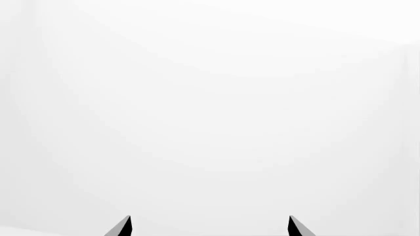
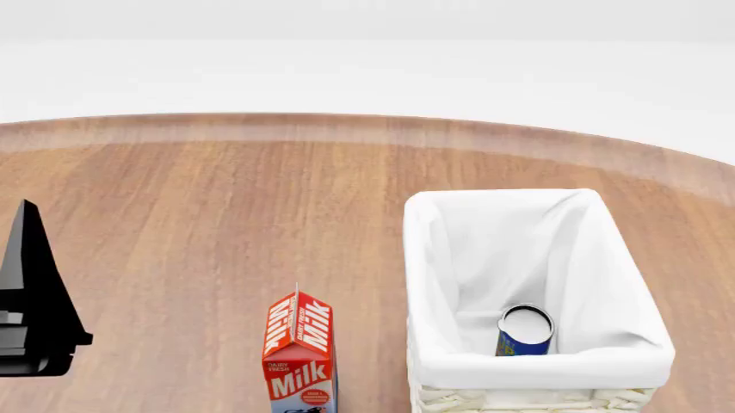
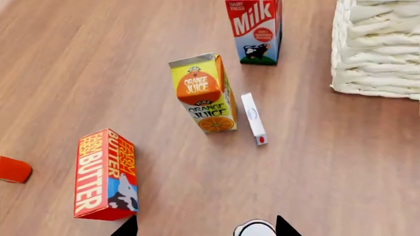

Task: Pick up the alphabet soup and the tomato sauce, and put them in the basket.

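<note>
The alphabet soup [image 2: 525, 332], a blue can with a silvery lid, stands inside the cream wicker basket [image 2: 428, 258] at the near end of its white liner. My left gripper [image 1: 210, 227] is open, facing a blank white surface with nothing between its fingers. Open as well, my right gripper [image 3: 204, 227] hovers over the wooden table. A round silvery-white can lid [image 3: 255, 229] shows between its fingertips, close to one of them. That can's label is hidden, so I cannot tell whether it is the tomato sauce.
A milk carton [image 2: 301, 353] stands left of the basket. In the right wrist view, an orange juice carton [image 3: 203, 93], a butter box [image 3: 105, 174], a small white box [image 3: 253, 118] and a red object [image 3: 12, 169] lie on the table to the left of the basket.
</note>
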